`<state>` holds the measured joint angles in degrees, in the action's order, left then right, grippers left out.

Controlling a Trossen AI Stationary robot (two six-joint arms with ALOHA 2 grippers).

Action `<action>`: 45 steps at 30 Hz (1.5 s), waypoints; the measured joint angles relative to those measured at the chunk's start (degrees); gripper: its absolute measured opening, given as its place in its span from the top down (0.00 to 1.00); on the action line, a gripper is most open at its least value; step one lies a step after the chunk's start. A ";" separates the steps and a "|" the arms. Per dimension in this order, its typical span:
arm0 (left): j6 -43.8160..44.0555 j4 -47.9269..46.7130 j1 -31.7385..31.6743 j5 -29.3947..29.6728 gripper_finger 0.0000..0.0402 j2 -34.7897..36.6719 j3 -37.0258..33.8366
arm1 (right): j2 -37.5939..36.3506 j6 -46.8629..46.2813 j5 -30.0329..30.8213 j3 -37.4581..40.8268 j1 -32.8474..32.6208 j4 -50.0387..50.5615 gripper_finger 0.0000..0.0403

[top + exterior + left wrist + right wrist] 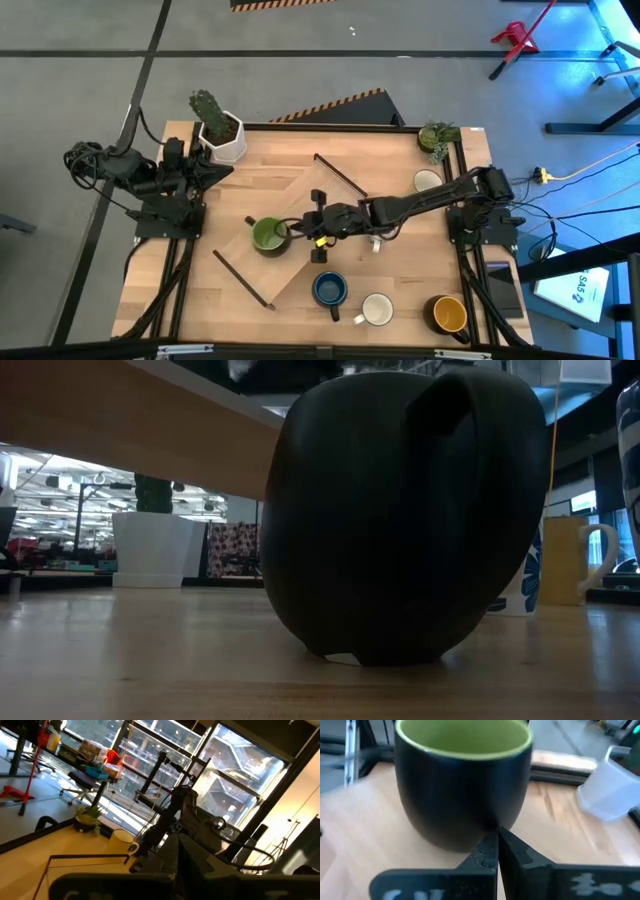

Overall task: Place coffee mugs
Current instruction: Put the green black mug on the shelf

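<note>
The green mug (268,235), dark outside and green inside (462,780), stands upright on a light wooden board (290,195). My right gripper (313,224) reaches in from the table's right and is shut, its tips (497,837) low at the mug's wall. The dark blue mug (329,290) fills the low view (400,520). A white mug (377,310) and the yellow-orange mug (449,314) stand near the table's near edge. The cream mug (427,181) stands by the right arm's base. My left gripper (222,170) waits, shut, at the table's left. My right gripper points slanting down from the table's right at the lower outer wall (490,822) of the green mug, with both fingers closed together. Whether the tips touch the wall I cannot tell. The mug stands upright on the board.
A white pot with a cactus (220,135) stands at the far left corner, a small green plant (437,135) at the far right. Dark rods (340,175) (240,278) lie along the board's edges. Something white (375,243) shows beneath the right arm.
</note>
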<state>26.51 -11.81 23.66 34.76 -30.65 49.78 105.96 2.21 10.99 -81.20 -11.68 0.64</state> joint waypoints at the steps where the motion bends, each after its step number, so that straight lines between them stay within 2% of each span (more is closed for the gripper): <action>1: 0.00 0.01 -0.02 -0.05 1.00 0.00 0.00 | 0.53 -0.02 -0.24 -0.90 -0.01 0.51 1.00; 8: -0.02 -0.35 0.00 -1.29 1.00 0.00 0.00 | 3.40 0.69 -2.62 -4.60 -0.37 0.93 1.00; 14: 0.10 -4.51 0.00 -1.37 1.00 -0.02 0.00 | 3.58 -1.88 0.10 -4.53 -0.50 5.86 1.00; 22: -0.08 -16.54 0.00 -13.12 1.00 -0.03 0.00 | 2.06 -2.00 3.13 -4.58 -1.60 8.08 1.00; 25: -1.85 -16.45 0.02 -13.45 1.00 -1.00 0.02 | 1.20 -1.98 5.53 -5.27 -1.90 11.93 1.00; 29: -4.31 -22.58 -0.02 -13.11 0.94 -2.77 0.02 | 1.20 -1.91 4.38 -6.10 -1.81 13.39 1.00; 32: -4.12 -29.32 -0.02 -17.66 0.87 -2.78 0.02 | 1.20 -1.91 4.26 -6.15 -1.84 13.42 1.00; 34: -4.36 -32.39 0.01 -18.45 0.82 -2.72 0.02 | 1.20 -1.90 3.48 -6.15 -1.84 13.83 1.00; 37: -6.60 -33.97 -0.02 -17.86 0.75 -2.11 0.02 | 1.20 -1.80 2.37 -6.15 -1.81 14.14 1.00; 40: -7.60 -34.86 -0.02 -20.54 0.69 -1.80 0.07 | 1.20 -1.30 1.42 -6.15 -1.79 14.16 1.00; 45: -7.62 -38.21 -0.02 -23.58 0.65 -2.83 0.07 | 1.20 -0.37 3.11 -6.15 -1.79 13.82 1.00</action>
<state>18.89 -50.02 23.64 11.18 -33.49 49.84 107.15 1.84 14.10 -87.35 -13.47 14.47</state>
